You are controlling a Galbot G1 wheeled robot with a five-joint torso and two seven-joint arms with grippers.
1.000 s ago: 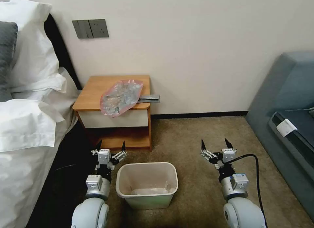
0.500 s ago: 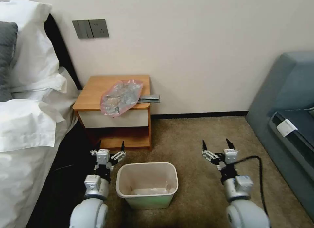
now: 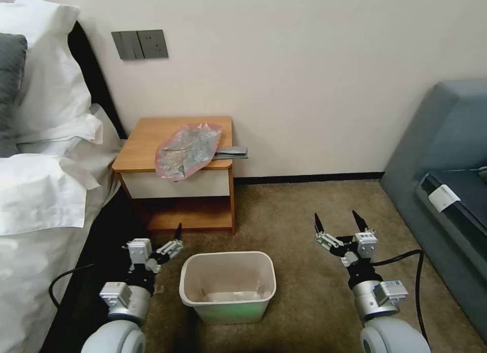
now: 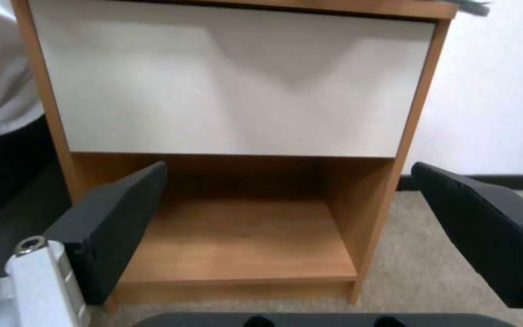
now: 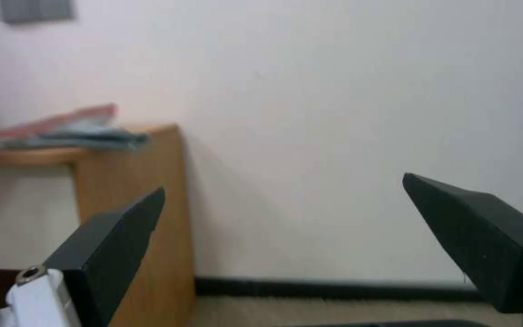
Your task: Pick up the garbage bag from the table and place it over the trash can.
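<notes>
- The garbage bag (image 3: pixel 188 150) is lying flat and crinkled on the table (image 3: pixel 147 140), towards its right front part, with one edge hanging slightly over the white drawer front (image 4: pixel 237 86); in the right wrist view the bag (image 5: pixel 61 129) is showing as a thin layer on the tabletop (image 5: pixel 25 156).
- A flat grey strip (image 3: pixel 232 152) is sticking out from under the bag, past the right edge of the table.
- The trash can (image 3: pixel 228 286) is standing on the carpet (image 3: pixel 299 216) in front of the table, well apart from the bag, with something pale lying at its bottom.
- The left gripper (image 3: pixel 161 245) is hovering low, just to the left of the trash can and in front of the table's lower shelf (image 4: pixel 231 240); its fingers (image 4: pixel 116 227) are spreading wide and holding nothing.
- The right gripper (image 3: pixel 339 224) is hovering over the carpet to the right of the trash can, facing the wall (image 5: pixel 334 113); its fingers (image 5: pixel 473 236) are also standing wide apart, gripping nothing.
- A bed with white linen (image 3: pixel 45 180) is sitting to the left of the table, and a grey sofa (image 3: pixel 446 155) is standing at the right.
</notes>
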